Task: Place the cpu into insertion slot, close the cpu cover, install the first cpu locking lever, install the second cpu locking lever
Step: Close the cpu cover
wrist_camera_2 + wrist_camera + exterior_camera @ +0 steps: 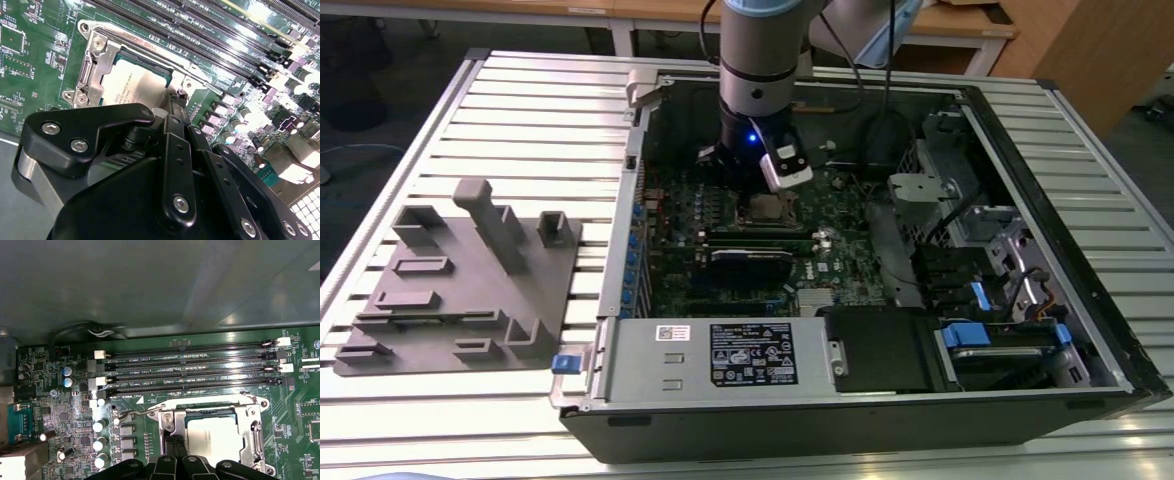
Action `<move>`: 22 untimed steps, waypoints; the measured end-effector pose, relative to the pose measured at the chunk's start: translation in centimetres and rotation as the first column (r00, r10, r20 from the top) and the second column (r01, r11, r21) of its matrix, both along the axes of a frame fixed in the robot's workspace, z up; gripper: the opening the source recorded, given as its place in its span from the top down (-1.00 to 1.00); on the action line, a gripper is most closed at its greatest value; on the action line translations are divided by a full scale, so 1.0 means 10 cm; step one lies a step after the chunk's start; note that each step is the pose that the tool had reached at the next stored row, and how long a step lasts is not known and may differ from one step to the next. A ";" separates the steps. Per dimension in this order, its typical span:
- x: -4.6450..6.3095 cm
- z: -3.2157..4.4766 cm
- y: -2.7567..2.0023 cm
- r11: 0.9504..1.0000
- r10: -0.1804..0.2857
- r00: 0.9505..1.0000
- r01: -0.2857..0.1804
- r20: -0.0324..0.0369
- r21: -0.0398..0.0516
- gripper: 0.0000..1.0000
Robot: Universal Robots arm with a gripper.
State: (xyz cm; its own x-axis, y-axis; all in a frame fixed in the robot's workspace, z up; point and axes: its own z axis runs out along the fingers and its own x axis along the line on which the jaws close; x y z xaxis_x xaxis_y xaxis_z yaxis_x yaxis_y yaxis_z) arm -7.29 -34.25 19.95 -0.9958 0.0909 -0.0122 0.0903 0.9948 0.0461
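You can make out no line of print with certainty. Fine grey print sits on the cpu (131,85) top, and stamped letters mark the cpu cover (145,44) edge just beside it. White lettering runs along the memory slots (200,386) near the cpu. Well apart from the cpu, a black label (754,354) and a small white sticker (672,334) sit on the silver housing (627,352).
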 end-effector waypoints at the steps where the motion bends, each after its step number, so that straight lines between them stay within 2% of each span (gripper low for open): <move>1: 0.00 0.000 0.000 1.000 0.000 1.000 0.000 0.000 0.000 0.79; 15: 0.00 -0.010 0.001 1.000 0.000 1.000 0.000 0.000 0.001 0.79; 22: 0.00 0.058 0.000 1.000 0.000 1.000 0.000 0.000 0.000 0.79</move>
